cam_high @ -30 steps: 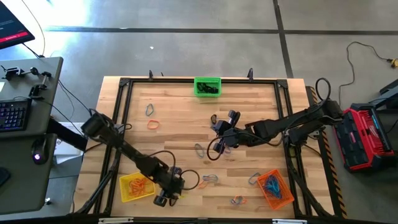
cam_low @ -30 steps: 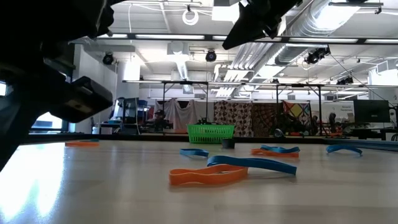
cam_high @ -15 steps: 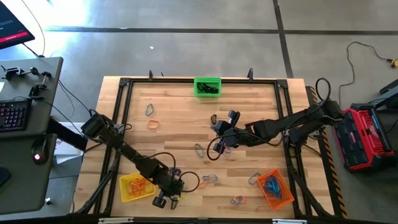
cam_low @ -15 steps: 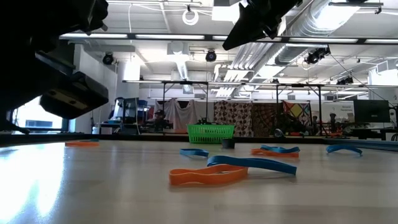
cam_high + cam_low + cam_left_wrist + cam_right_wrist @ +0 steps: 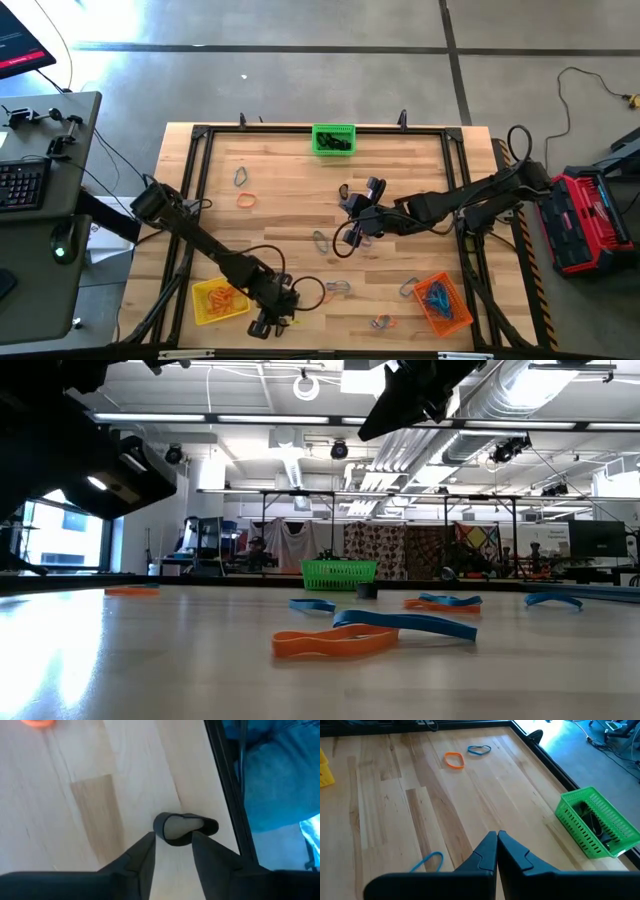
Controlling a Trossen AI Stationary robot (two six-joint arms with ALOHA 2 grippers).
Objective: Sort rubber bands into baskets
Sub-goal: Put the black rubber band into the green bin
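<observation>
Left gripper (image 5: 172, 851) | lower-left of high view, lifted since a second ago, fingers apart over small black rubber band loop (image 5: 184, 827) | I count it ungrasped | right gripper (image 5: 496, 851) fingers together, mid-table.

One camera hangs overhead looking straight down, another sits at tabletop level facing the green basket (image 5: 340, 574) at twelve o'clock, shared with the right wrist view, while the left wrist camera hovers close above the wood.

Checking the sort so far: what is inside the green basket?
The green basket holds dark rubber bands, seen through its open top. Its mesh wall covers the bottom, so how many lie there cannot be told.
</observation>
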